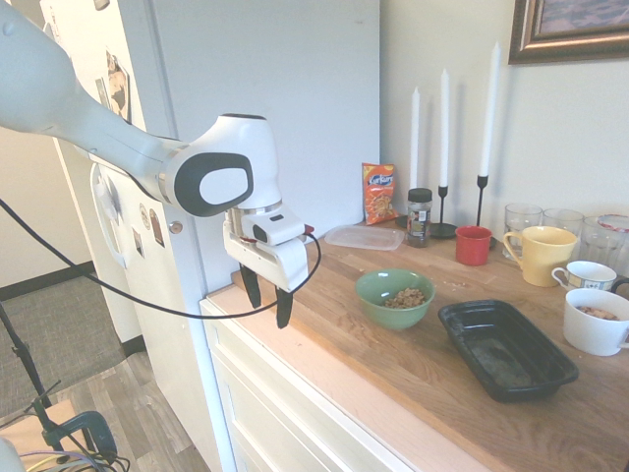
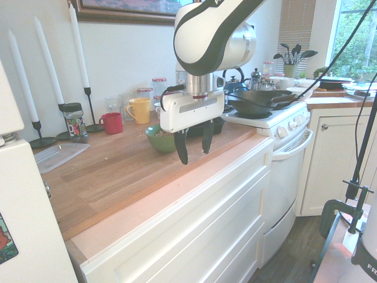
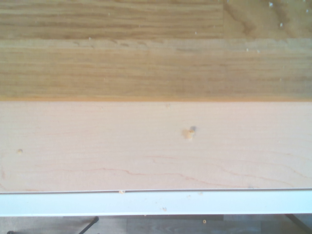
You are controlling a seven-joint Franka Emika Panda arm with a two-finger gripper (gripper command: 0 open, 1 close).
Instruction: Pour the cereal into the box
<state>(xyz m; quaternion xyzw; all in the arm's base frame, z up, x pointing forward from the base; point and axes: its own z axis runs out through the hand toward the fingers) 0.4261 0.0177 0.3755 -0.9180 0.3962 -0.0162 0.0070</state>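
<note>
A long wooden counter (image 1: pixel 550 413) is seen, with a pale strip along its front edge. Above that strip the gripper (image 1: pixel 266 297) is hung pointing straight down, its two dark fingers spread apart and nothing held between them. The black box (image 1: pixel 506 347) is set on the counter well away from the gripper, and its inside looks bare apart from a dull smear. Just beside one of its ends stands the green bowl (image 1: pixel 394 297), between the box and the gripper. The cereal (image 1: pixel 404 297) is heaped in the bowl as a small mound of tan and pinkish rings that lies well below the rim.

Several things could go wrong from here. The bowl's wall is rounded and smooth, so a pinch on its rim may slip, and the bowl may be tipped early, with rings scattered over the wood. The box is shallow with a flared rim; if the bowl is tilted from too high or off to one side, light pieces may bounce out. The white mug (image 1: pixel 595 321) with brownish contents stands just beyond the box's long side nearest the wall and could be knocked during a wide swing.

In the wrist view only bare wood, the pale strip, the white cabinet edge and the floor below are shown, with a small crumb (image 3: pixel 188 132) on the strip.
</note>
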